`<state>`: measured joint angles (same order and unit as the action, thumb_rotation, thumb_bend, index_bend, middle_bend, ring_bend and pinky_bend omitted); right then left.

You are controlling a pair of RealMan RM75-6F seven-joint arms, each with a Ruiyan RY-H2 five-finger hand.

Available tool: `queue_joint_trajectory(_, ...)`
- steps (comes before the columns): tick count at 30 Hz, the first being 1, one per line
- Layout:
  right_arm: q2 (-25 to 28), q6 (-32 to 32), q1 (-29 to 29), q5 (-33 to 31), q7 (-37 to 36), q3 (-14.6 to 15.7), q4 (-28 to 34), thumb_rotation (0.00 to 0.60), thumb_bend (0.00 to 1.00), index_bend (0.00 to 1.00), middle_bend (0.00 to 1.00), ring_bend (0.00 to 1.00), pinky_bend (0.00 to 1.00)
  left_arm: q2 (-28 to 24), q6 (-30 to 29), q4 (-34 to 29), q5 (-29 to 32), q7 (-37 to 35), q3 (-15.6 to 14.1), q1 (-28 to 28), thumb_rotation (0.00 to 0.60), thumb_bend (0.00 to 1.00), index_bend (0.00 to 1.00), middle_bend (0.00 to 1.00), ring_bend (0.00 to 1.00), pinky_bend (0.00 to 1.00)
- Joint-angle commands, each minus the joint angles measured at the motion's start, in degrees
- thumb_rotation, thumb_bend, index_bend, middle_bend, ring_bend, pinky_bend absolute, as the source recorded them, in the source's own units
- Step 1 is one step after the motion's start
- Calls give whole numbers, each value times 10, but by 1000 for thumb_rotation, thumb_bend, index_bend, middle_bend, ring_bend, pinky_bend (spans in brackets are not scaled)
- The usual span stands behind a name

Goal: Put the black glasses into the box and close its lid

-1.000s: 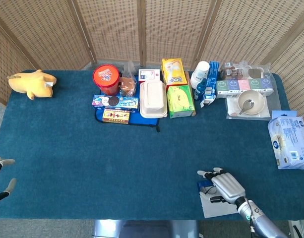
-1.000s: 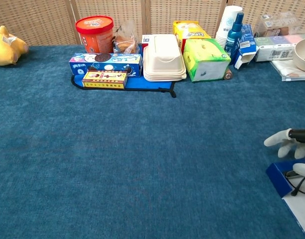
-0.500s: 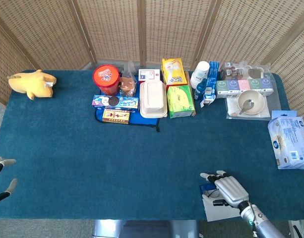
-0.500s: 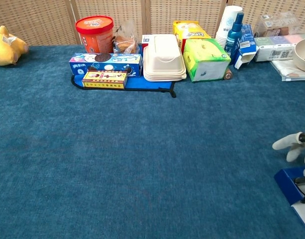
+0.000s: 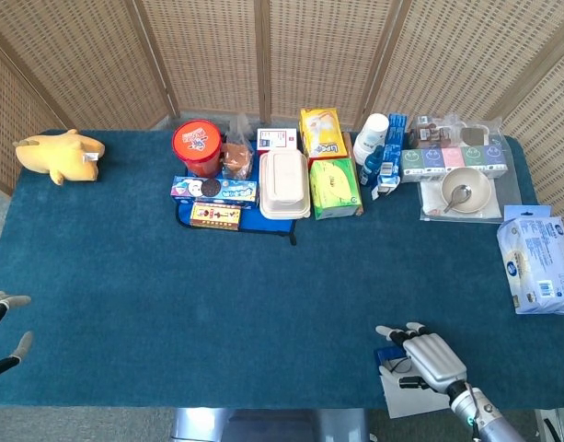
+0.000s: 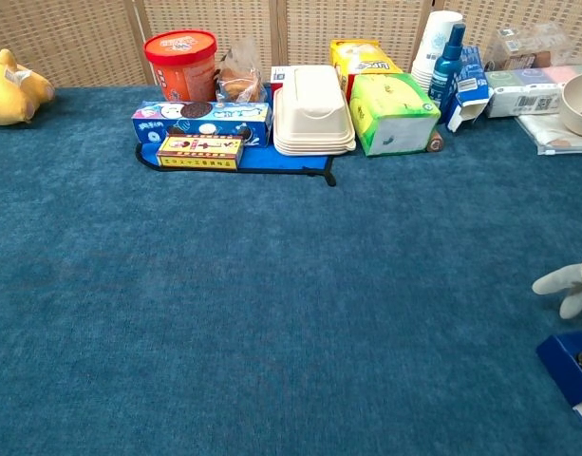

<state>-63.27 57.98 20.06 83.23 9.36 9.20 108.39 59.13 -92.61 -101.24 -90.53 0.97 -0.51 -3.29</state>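
Right hand (image 5: pixel 431 357) at the near edge of the worktop (image 5: pixel 171 304), toward the right corner, palm down over the box (image 5: pixel 388 356), a blue-and-white thing lying flat there. Fingers lie nearly straight, pointing toward the left edge; whether they hold anything underneath, cannot tell. Thin dark piece shows just under the hand at the box, likely the black glasses (image 5: pixel 407 380), mostly hidden. Chest view catches only white fingertips (image 6: pixel 563 279) and a blue corner of the box at the right border.

Left hand (image 5: pixel 1 330) at the left edge near the near corner, only fingertips in view, spread apart, holding nothing.

Far edge of the worktop, middle: red tub (image 5: pixel 197 147), white clamshell container (image 5: pixel 283 184), green carton (image 5: pixel 335 188), yellow carton (image 5: pixel 321 133), two flat snack boxes (image 5: pixel 213 190) on a blue mat. Yellow plush toy (image 5: pixel 59 155) at the far left corner. Bowl with spoon (image 5: pixel 466 191) toward the far right corner, wipes pack (image 5: pixel 537 265) at the right edge.
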Motion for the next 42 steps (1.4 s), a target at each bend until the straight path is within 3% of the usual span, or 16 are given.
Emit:
queue_joint_trajectory(1, 0, 1, -2, 2, 0, 0, 1, 155, 390, 136, 267, 318, 169, 0, 0, 0, 0, 0, 0, 0, 600, 303, 301, 344, 221, 272)
queue_joint_trajectory(42, 20, 12, -34, -23, -2, -4, -11, 153, 390, 128, 267, 324, 173, 4, 7, 1, -3, 2, 0, 7, 600, 305, 300, 343, 221, 271)
